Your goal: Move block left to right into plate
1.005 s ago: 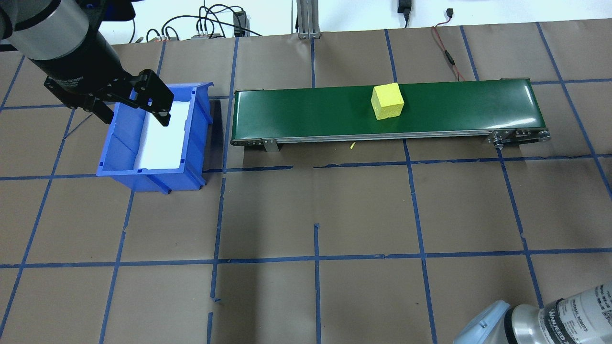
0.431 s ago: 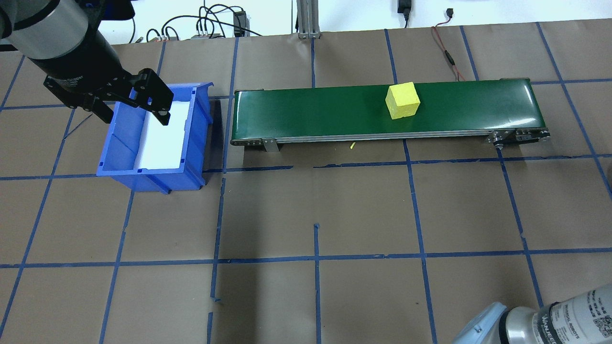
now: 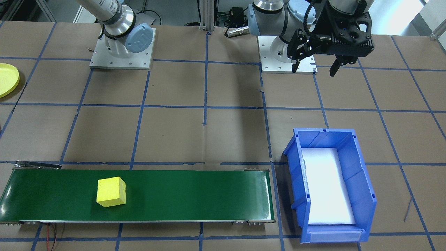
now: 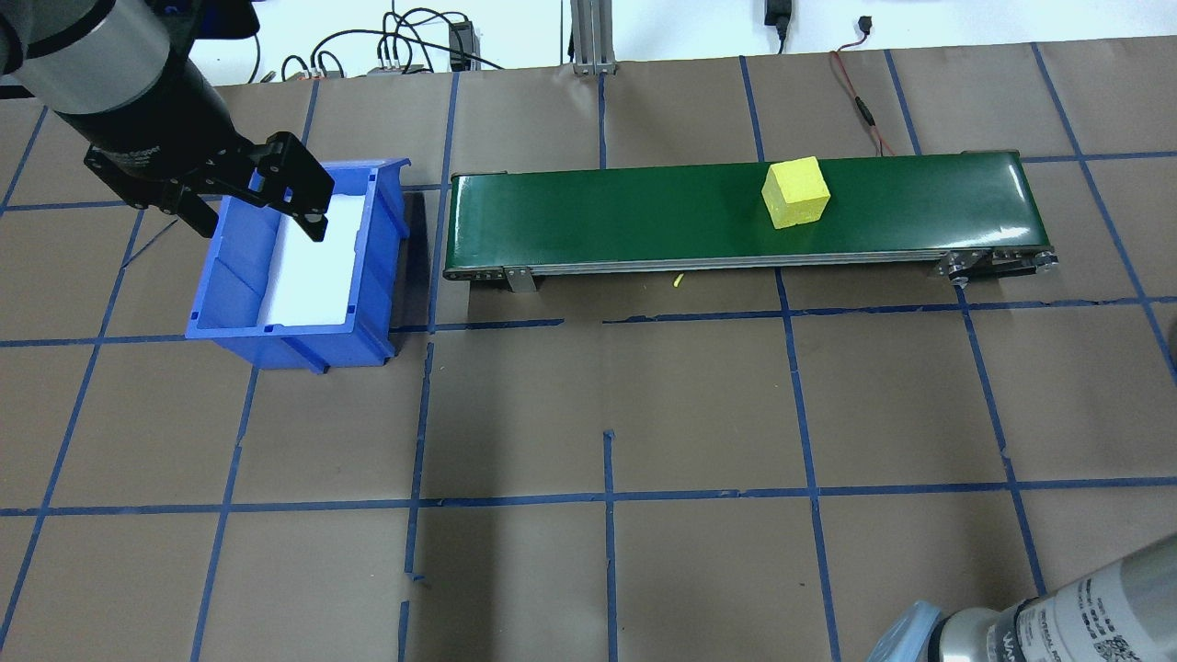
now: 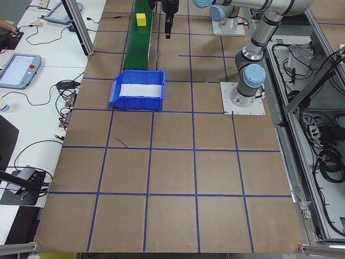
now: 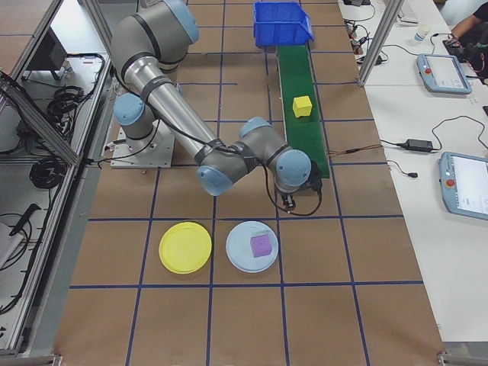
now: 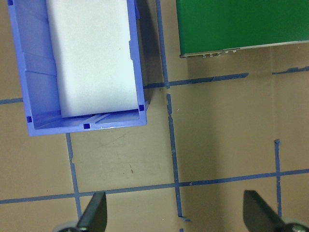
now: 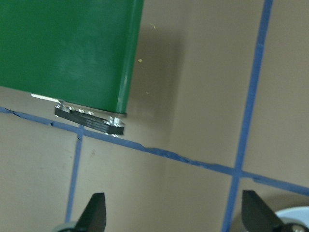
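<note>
Left gripper (image 3: pixel 315 66): fingers spread wide, nothing held; suspended above the table, near the blue bin (image 3: pixel 362 195).
Right gripper (image 8: pixel 174 220): fingers spread wide, empty; the green belt (image 8: pixel 63 48) end is seen just ahead of the fingertips.
Block (image 4: pixel 796 192): yellow cube resting on the belt, well apart from both grippers.
Blue bin: white liner only.
Yellow plate (image 6: pixel 185 247): nothing inside.
Pale plate (image 6: pixel 242 253): a purple cube (image 6: pixel 261 245) is contained.
</note>
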Robot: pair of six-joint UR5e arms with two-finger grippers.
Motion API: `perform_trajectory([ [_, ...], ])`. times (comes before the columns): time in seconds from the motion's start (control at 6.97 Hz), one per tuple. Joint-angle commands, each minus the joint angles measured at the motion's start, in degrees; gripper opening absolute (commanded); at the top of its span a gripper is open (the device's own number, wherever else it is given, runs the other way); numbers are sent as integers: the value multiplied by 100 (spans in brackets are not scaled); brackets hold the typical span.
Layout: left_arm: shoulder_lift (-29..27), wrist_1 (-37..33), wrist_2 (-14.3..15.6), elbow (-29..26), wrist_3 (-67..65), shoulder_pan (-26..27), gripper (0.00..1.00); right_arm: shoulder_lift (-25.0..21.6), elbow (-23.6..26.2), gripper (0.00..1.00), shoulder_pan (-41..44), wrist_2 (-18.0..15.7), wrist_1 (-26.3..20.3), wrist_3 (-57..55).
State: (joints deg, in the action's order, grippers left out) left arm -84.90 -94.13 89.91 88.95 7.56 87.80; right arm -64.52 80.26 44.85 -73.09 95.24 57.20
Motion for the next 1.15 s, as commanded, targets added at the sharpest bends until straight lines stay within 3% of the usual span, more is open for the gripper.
perform_trajectory([
  [0.0,0,0,0,0,-9,0,100,-16,7,98,846,382,38,-778],
  [0.14,0,-9,0,0,-9,0,100,1,16,97,1320,435,125,-1207],
  [0.43,0,-9,0,9,-9,0,100,10,182,97,1964,339,739,-1516],
  [0.72,0,-9,0,0,-9,0,100,97,725,95,2342,348,1545,-1809],
  [1.0,9,-9,0,9,-9,0,100,115,763,95,2476,374,1603,-2132],
])
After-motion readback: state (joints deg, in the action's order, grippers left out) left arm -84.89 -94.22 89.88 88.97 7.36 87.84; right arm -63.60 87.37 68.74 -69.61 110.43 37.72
